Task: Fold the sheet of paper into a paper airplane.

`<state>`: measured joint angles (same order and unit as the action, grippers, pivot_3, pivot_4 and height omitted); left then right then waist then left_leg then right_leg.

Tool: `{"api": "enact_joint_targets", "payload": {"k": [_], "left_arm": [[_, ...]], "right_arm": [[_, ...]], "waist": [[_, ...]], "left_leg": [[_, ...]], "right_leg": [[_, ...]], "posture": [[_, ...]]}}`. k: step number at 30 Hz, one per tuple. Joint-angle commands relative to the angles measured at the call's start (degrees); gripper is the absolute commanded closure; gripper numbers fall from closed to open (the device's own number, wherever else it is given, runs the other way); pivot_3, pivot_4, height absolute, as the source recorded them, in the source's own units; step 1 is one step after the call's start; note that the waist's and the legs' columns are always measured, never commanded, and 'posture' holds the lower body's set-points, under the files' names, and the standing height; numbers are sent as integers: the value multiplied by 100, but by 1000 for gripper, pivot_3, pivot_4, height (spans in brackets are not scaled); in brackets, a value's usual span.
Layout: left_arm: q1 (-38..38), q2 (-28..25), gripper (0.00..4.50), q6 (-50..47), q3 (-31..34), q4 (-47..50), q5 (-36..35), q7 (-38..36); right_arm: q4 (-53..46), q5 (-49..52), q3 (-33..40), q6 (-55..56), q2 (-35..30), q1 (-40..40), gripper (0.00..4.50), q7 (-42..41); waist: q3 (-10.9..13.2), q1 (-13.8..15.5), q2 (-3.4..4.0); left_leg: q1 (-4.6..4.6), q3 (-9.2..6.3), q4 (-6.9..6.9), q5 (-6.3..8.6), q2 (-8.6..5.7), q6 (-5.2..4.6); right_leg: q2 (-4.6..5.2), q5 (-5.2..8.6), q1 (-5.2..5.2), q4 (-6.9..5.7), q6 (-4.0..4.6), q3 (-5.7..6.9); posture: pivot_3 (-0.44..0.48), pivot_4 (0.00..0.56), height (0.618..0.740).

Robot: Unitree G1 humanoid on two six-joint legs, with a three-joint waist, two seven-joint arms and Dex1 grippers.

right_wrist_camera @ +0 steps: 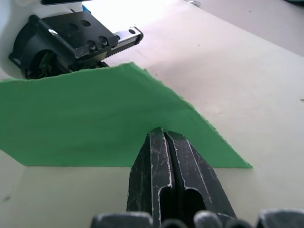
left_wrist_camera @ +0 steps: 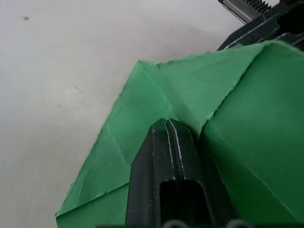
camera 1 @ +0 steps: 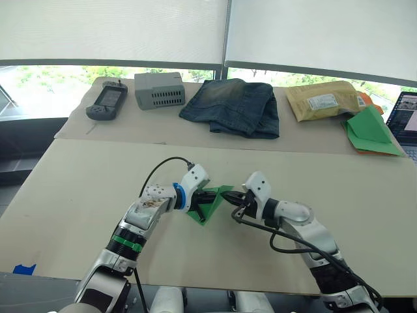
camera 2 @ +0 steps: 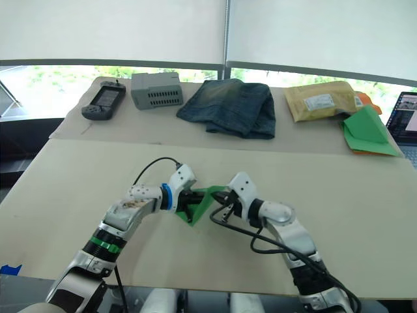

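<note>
Left eye view: the paper (camera 1: pixel 207 205), already folded into a pointed green wedge, sits near the front middle of the worktop (camera 1: pixel 78 189), held between both grippers. The left gripper (camera 1: pixel 201 198) comes in from the robot's left and the right gripper (camera 1: pixel 233 200) from the right, each meeting an opposite edge. Along the far strip lie a handheld console (camera 1: pixel 106 101), a grey box (camera 1: pixel 159 90), folded jeans (camera 1: pixel 234 106), a padded envelope (camera 1: pixel 322 100) and a green paper stack (camera 1: pixel 373 132), all well apart from the work

Right eye view: the same layout; the wedge's lower corner seems to touch the worktop while its upper part tilts up between the grippers

Left wrist view: the left gripper's fingers (left_wrist_camera: pixel 166 156) are pressed together, pinching the paper where several creases meet; the edges here look slightly ragged

Right wrist view: the right gripper's fingers (right_wrist_camera: pixel 166 161) are also pressed together, clamped on the wedge's straight lower edge, with the left gripper's housing just behind the sheet

The step in hand looks like forming or sharpening a crease. To do it well, I judge one gripper should hold as an anchor while the other brings its edge over along the existing crease line, keeping the layers aligned and the pull gentle, since thin paper pinched at two points could tear or skew
</note>
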<state>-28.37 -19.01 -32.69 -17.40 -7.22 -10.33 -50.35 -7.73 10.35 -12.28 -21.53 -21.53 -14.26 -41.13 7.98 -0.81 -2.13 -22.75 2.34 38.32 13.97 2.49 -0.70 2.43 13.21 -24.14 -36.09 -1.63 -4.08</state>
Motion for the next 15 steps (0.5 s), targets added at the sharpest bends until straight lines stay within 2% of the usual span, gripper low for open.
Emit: {"api": "enact_joint_targets", "payload": {"k": [1, 5, 11, 15], "left_arm": [[119, -47, 4500, -109, -230, -232, 174, -9], [5, -29, 4500, -219, -14, -263, 63, 76], [-122, -467, 4500, -356, 237, -235, -19, -123], [-148, -523, 4500, -549, 412, -122, -162, -97]], "right_arm": [[-124, 91, 52, 123, -13, -76, 4451, -101], [280, -42, -116, 334, 126, -166, 4451, -142], [832, -84, -109, 474, 398, -558, 4451, -112], [1233, -238, -290, 545, 528, -726, 4451, -152]], "waist": [[0, 0, 0], [0, -2, 0], [1, -118, 0], [1, -171, 1]], "left_leg": [[0, 0, 0, 0, 0, 0], [4, 0, 1, 0, 0, 0], [14, 0, 6, -5, 5, 3], [18, -5, 6, -9, 11, 1]], "right_leg": [[0, 0, 0, 0, 0, 0], [0, 0, 2, -2, 0, 0], [-9, 1, 2, -14, -8, -2], [-17, 1, 1, -25, -6, -2]], "posture": [[0, 150, 734], [0, 150, 734], [0, 150, 734], [0, 150, 734]]}}
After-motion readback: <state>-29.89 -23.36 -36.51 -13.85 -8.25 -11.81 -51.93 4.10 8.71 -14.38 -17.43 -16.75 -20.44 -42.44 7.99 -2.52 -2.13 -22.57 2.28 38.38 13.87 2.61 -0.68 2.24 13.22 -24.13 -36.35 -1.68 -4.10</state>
